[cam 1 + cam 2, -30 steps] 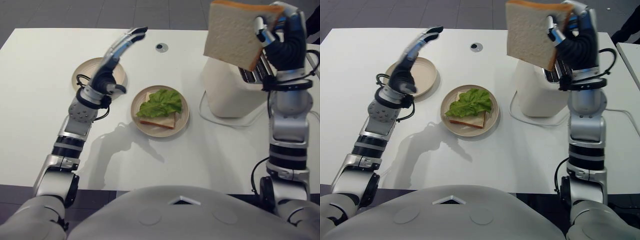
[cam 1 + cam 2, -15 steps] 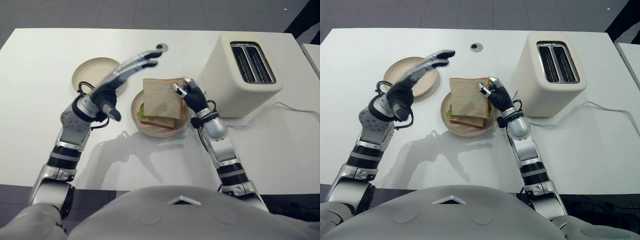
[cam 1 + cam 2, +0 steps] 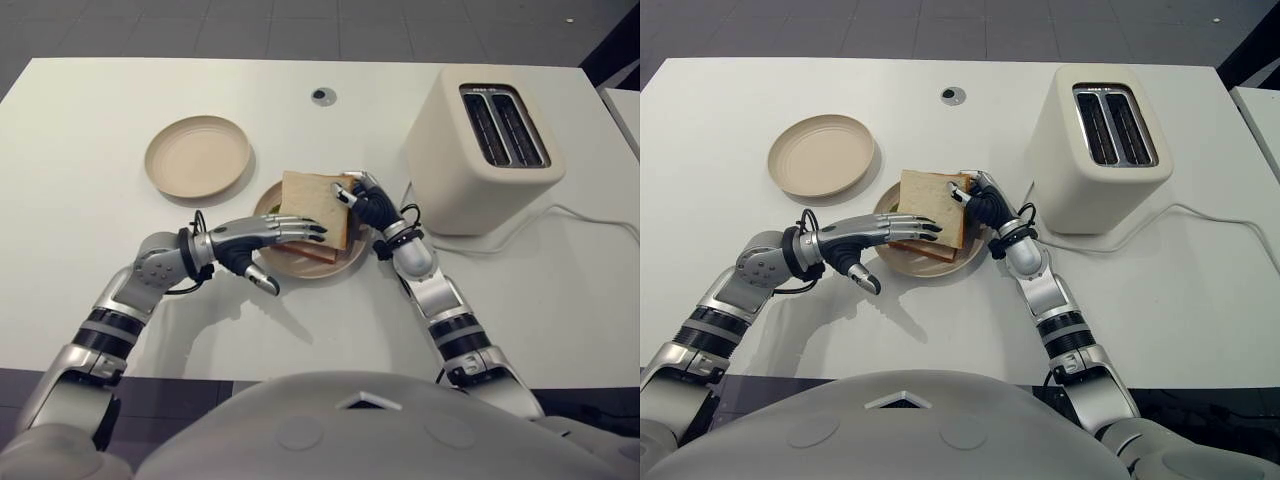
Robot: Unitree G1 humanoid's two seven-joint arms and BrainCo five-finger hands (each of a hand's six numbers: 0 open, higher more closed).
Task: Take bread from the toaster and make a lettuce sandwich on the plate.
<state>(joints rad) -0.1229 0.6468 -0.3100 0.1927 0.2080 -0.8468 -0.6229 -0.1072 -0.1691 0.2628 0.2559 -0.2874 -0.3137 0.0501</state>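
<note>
I see the top bread (image 3: 312, 203) resting on the plate (image 3: 318, 274). My right hand (image 3: 366, 206) pinches its right edge. My left hand (image 3: 252, 243), fingers stretched out flat and holding nothing, touches its near edge. The toaster (image 3: 470, 160) stands to the right on the counter (image 3: 90, 130).

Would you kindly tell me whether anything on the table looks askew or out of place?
The top bread slice sits skewed, not lined up with the lower slice on the plate; the right hand grips its corner. Nothing spilled.
</note>
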